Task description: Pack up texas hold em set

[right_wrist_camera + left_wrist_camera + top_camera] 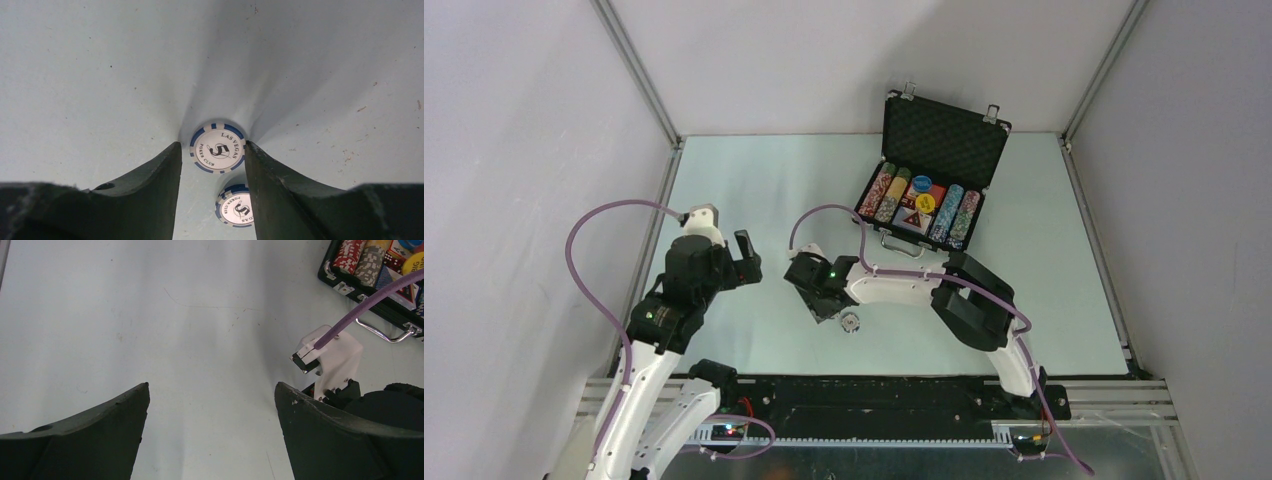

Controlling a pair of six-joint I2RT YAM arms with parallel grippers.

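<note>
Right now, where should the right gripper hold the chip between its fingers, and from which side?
Pinch the chip by two opposite points of its rim, coming straight down from above. It lies flat on the table, so only the thin edge gives a hold.

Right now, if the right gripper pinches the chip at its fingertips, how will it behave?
The chip lies flat on the table, so the right gripper may slip over its rim. It looks rigid and light, likely to skid if nudged. On edge, it could roll.
</note>
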